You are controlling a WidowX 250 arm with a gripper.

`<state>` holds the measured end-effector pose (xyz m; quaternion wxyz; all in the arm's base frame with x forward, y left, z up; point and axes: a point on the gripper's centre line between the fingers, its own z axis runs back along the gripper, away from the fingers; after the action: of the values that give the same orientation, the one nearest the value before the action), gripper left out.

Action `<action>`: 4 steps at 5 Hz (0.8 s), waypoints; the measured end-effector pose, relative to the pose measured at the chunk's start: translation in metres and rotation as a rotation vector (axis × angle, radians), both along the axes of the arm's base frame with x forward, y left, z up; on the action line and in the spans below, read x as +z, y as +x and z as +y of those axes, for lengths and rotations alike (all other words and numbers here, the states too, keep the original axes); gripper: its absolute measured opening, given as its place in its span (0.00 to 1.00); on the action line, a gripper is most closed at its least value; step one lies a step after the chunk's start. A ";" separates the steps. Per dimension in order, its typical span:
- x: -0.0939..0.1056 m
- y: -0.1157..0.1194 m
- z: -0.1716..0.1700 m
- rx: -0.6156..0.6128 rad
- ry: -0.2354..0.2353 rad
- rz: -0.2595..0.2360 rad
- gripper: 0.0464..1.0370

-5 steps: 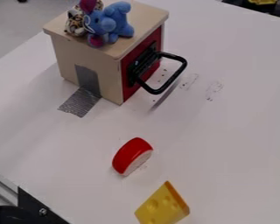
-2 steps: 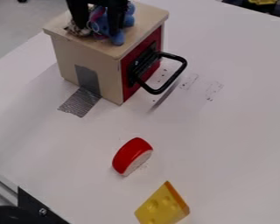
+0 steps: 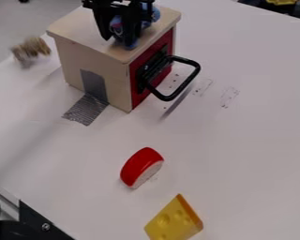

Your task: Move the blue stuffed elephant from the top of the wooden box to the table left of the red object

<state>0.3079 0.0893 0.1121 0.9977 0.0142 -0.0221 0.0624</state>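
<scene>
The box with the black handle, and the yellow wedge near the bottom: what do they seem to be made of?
The box looks like pale, unpainted wood with a smooth matte finish, going by its even tan panels. Its black handle could be metal or plastic; the slight shine fits either. The yellow wedge is probably moulded plastic: smooth and evenly coloured, with rounded hollows.
</scene>
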 end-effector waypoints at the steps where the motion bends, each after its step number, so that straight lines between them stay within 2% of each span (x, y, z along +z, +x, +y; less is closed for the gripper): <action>1: 0.008 -0.010 -0.008 -0.015 0.010 0.001 0.29; 2: 0.029 -0.025 -0.018 -0.026 0.031 -0.034 0.16; 3: 0.030 -0.058 -0.034 -0.027 0.047 -0.035 0.06; 4: -0.003 -0.094 -0.046 -0.013 0.044 0.059 0.04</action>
<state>0.2136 0.0436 0.1087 0.9978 0.0378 0.0059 0.0551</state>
